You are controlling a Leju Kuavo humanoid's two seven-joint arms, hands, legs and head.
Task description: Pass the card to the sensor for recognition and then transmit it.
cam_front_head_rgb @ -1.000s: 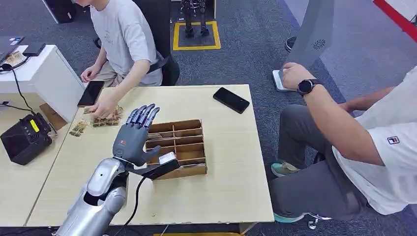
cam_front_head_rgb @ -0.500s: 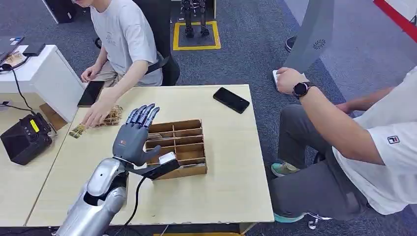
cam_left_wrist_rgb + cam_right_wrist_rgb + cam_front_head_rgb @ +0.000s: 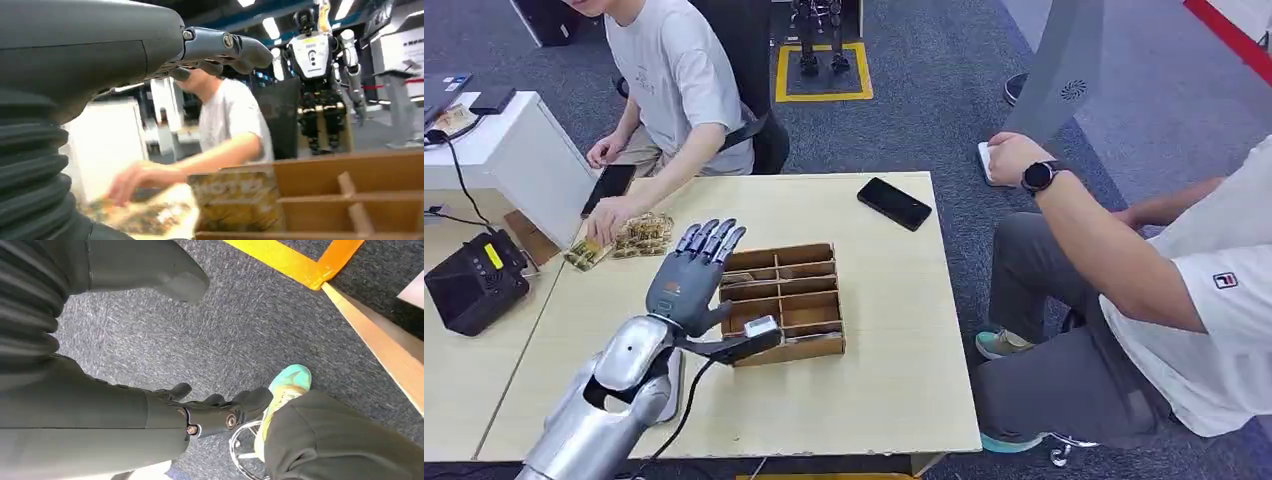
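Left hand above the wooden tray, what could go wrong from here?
1. The left hand is open and holds nothing, close to a person's hand resting on the cards; reaching there could bump it.
2. The small black device, likely the sensor, is mounted on the hand's wrist and reaches over the wooden tray's edge; a low sweep may knock it against the tray.
3. Its cable runs beside the arm and could snag.

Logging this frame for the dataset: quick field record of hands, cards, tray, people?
left hand: raised over the table, fingers apart, holding nothing
right hand: hanging over grey carpet, holding nothing
patterned cards: stacked near the table's far left edge, under a seated person's hand
brown divided wooden tray: mid-table
black phone: far right of the table
second person: seated on the right
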